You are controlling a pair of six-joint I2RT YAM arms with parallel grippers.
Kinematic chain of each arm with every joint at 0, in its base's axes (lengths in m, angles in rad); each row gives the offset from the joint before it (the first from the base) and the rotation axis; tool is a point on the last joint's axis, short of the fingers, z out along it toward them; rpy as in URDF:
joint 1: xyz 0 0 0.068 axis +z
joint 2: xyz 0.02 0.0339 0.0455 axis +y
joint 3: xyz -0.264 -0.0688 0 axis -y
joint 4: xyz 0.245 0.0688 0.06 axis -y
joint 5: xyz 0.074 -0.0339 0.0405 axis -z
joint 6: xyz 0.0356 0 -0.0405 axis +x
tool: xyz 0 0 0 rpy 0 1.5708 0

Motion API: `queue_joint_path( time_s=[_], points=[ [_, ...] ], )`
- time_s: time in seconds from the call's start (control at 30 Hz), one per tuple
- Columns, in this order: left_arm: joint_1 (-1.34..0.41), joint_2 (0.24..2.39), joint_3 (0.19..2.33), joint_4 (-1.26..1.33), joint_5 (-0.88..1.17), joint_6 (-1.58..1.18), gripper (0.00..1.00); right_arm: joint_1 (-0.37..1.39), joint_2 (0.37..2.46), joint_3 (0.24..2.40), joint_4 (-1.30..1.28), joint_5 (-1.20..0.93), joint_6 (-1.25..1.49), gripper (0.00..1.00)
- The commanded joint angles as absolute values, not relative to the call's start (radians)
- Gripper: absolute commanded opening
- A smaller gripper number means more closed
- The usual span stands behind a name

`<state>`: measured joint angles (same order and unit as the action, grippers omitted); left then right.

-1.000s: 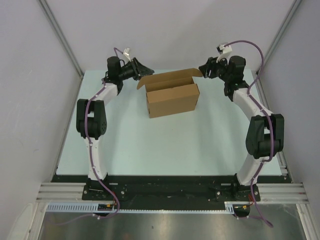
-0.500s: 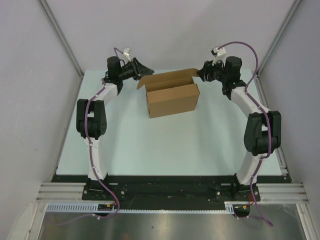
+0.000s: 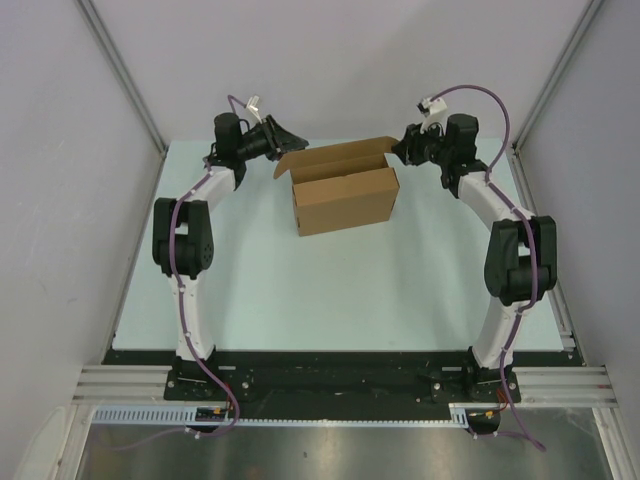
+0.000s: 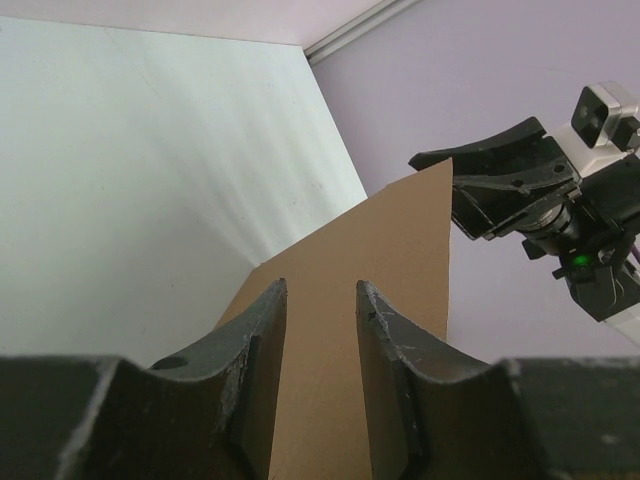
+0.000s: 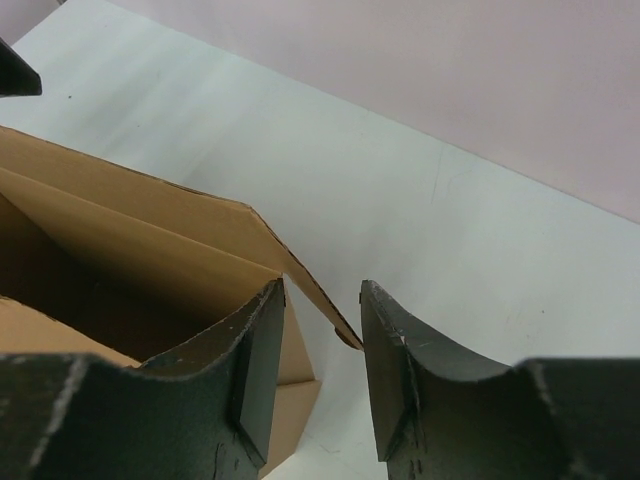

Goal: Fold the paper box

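Box [image 3: 345, 205] is set up but top flaps aren't shut yet; L gripper [image 4: 320, 290] & R gripper [image 5: 322, 290] sit part-open, prob. each straddling a flap, not pinching.

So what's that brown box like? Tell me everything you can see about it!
The paper box is plain brown cardboard with no print showing. It stands on the far middle of the pale table, top open. A long flap stands open along its back and a small flap sticks out at each end. The left gripper is at the left flap; the right gripper has the right flap's edge between its open fingers. Whether either presses on it can't be told.
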<state>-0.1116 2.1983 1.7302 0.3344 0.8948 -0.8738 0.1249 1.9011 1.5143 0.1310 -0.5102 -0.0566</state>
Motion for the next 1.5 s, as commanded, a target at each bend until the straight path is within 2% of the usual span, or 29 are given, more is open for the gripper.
queue_joint_path(
  time_s=[0.0,0.2,0.63,0.87,1.17,1.33,1.47],
  points=[
    [-0.110,2.163,1.747,0.359,0.923,-0.873,0.40,0.124,1.907,1.566,0.150,-0.525,-0.052,0.41],
    [-0.112,2.166,1.749,0.359,0.925,-0.873,0.39,0.135,1.913,1.583,0.129,-0.519,-0.041,0.27],
    [-0.110,2.171,1.746,0.362,0.923,-0.876,0.39,0.218,1.890,1.592,0.037,-0.420,-0.066,0.08],
    [-0.109,2.178,1.753,0.364,0.923,-0.880,0.40,0.224,1.882,1.592,0.031,-0.393,-0.060,0.06],
    [-0.055,2.138,1.752,0.319,0.867,-0.854,0.45,0.210,1.891,1.600,0.028,-0.391,-0.049,0.05],
    [-0.003,2.083,1.692,0.348,0.825,-0.854,0.48,0.209,1.902,1.612,0.017,-0.390,-0.055,0.05],
    [0.078,2.016,1.559,0.442,0.792,-0.871,0.50,0.210,1.910,1.623,0.012,-0.394,-0.054,0.05]
  ],
)
